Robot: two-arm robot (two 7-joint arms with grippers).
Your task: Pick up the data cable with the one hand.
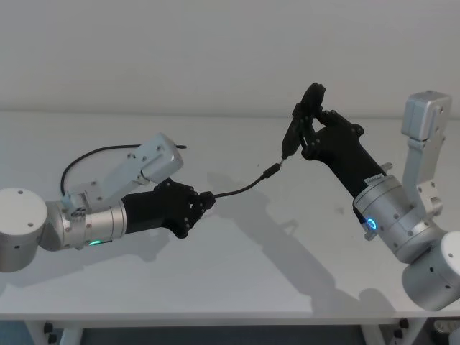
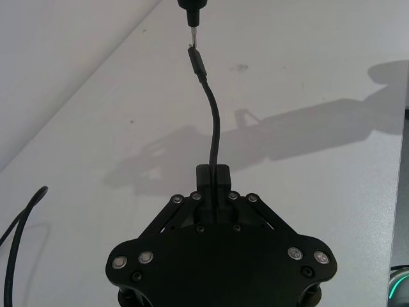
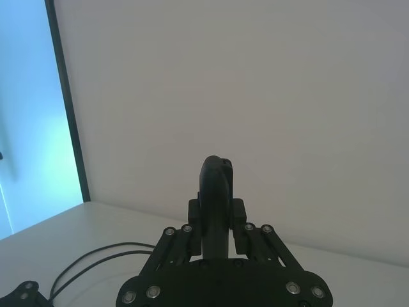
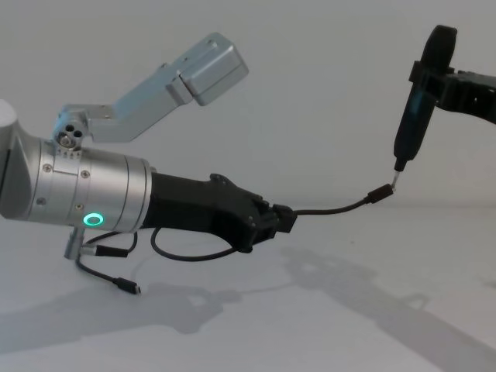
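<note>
Looking over my feeds, line by line:
Data cable (image 1: 241, 188): I see a long, thin, flexible black cord; one stretch juts out from my left gripper and arcs up through the air to a small black plug (image 4: 378, 194) with a metal tip
Cable position: that stretch is off the table, hanging between my two grippers; in the chest view more of it loops down under the left arm, and its other plug (image 4: 126, 286) lies on the table; in the head view a further arc curves behind the left arm on the table
Left gripper (image 1: 205, 200): black and angular, on a fat silver cylinder with a glowing green ring, held low and nearly level over the white table (image 1: 237, 280)
Left fingers: pressed narrow together around the cable, which runs straight out from between them in the left wrist view
Right gripper (image 1: 305, 118): raised on the right, well above the table
Right fingers: clamped on a slim black tool (image 4: 418, 101) that hangs with its thin metal tip pointing down
Tool tip and plug: in the chest and left wrist views the tip sits right at the raised plug's metal end; I cannot tell whether they touch
Shadows: both arms cast dark shapes across the tabletop
</note>
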